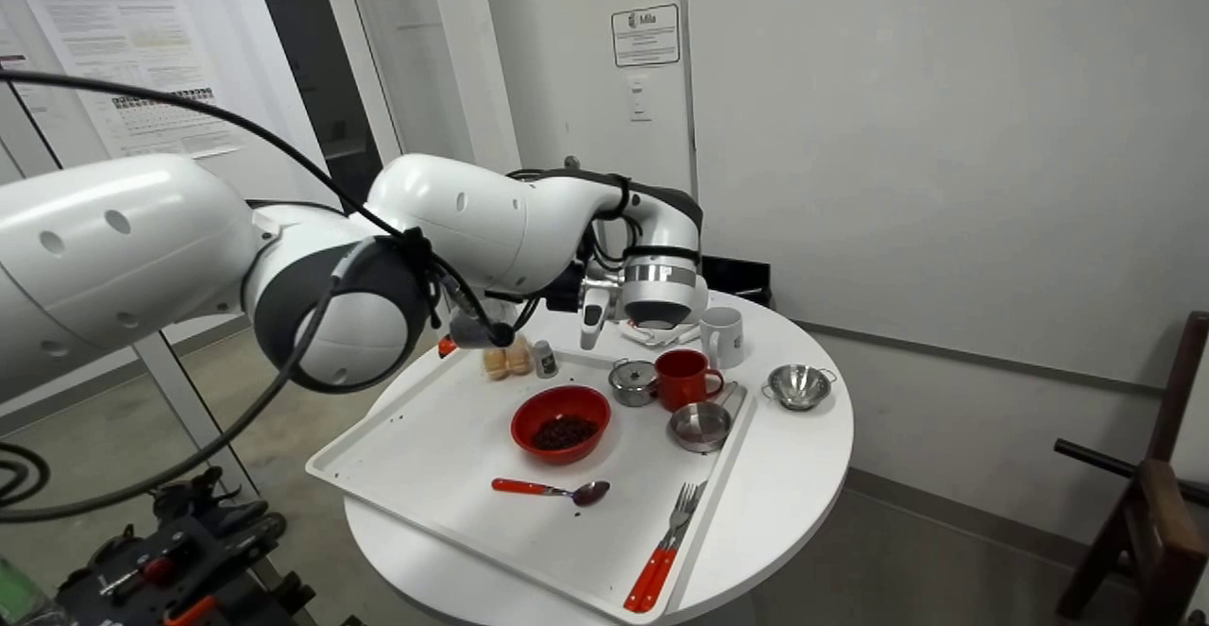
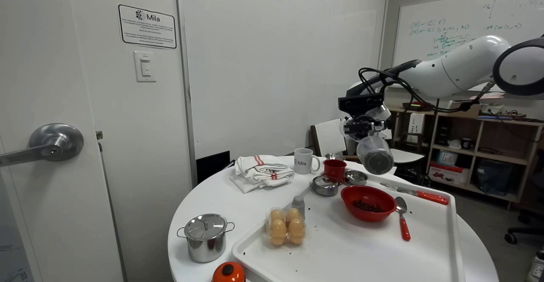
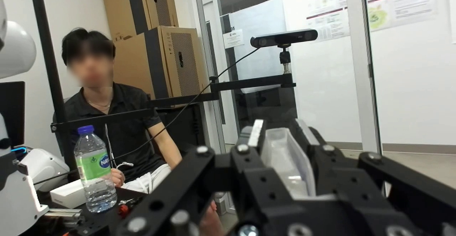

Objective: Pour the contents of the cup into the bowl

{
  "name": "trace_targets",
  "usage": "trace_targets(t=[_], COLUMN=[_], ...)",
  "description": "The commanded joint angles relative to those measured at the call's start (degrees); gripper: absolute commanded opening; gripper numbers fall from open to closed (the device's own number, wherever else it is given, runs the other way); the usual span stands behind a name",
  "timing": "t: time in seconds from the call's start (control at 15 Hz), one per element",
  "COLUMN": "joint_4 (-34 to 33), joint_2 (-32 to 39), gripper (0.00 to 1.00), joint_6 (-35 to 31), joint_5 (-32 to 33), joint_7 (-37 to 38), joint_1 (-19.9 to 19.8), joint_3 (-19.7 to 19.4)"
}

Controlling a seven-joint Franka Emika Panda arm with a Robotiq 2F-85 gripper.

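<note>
The small grey cup (image 2: 375, 153) is held off the table and tilted in an exterior view, its upper part see-through and its round end dark. My gripper (image 2: 370, 129) holds it from the side. In the wrist view my gripper (image 3: 281, 131) is closed on the pale, hollow cup (image 3: 286, 161), with a finger on each side; no dark pieces show inside it. The wide red bowl (image 1: 559, 401) stands on the tray with small dark pieces in it. The bowl also shows in an exterior view (image 2: 361, 215), below the cup in the picture. The cup's height above it is unclear.
The white tray (image 1: 434, 465) holds a red-handled spoon (image 1: 553, 488), fork and knife (image 1: 666, 550), red mug (image 1: 682, 379), lidded pot (image 1: 633, 382), small pan (image 1: 700, 426), eggs (image 2: 285, 226) and shaker (image 2: 298, 205). A steel pot (image 2: 207, 241) and towel (image 2: 263, 170) stand beside it.
</note>
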State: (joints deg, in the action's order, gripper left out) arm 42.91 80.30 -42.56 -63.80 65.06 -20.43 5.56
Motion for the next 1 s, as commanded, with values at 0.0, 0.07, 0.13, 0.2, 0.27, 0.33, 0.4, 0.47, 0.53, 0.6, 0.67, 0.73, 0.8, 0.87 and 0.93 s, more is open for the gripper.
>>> trace_targets(t=[0.0,0.07,0.13,0.2,0.27,0.33,0.4,0.47,0.53,0.6,0.67,0.73,0.8,0.87,0.93], joint_4=[-5.58,-5.9,-6.11,-6.36,-6.54,-6.75,-6.93,-7.2,-6.27,-2.44,-2.37,-2.45,-2.55,-2.45,-2.37], joint_2=[3.74,4.09,4.43,4.76,5.11,5.42,5.69,5.97,5.44,2.88,2.87,2.87,2.9,2.87,2.88], gripper=[0.08,0.08,0.08,0.08,0.08,0.08,0.08,0.08,0.08,0.08,0.08,0.08,0.08,0.08,0.08], joint_6=[2.62,2.82,2.92,3.06,3.14,3.08,2.97,2.93,2.77,2.56,2.45,2.38,2.35,2.41,2.56], joint_5=[-2.1,-2.47,-2.97,-3.39,-3.89,-4.3,-4.68,-4.96,-5.08,-5.73,-5.99,-6.16,-6.24,-6.37,-6.56], joint_7=[3.81,4.2,4.56,4.99,5.56,6.05,6.54,6.99,6.77,4.89,4.92,4.88,4.84,4.79,4.76], joint_1=[-0.91,-1.1,-1.25,-1.33,-1.46,-1.55,-1.64,-1.73,-1.82,-1.41,-1.43,-1.37,-1.31,-1.36,-1.48], joint_3=[2.31,2.84,3.41,3.88,4.44,4.89,5.27,5.65,5.72,3.98,3.89,3.69,3.51,3.4,3.36])
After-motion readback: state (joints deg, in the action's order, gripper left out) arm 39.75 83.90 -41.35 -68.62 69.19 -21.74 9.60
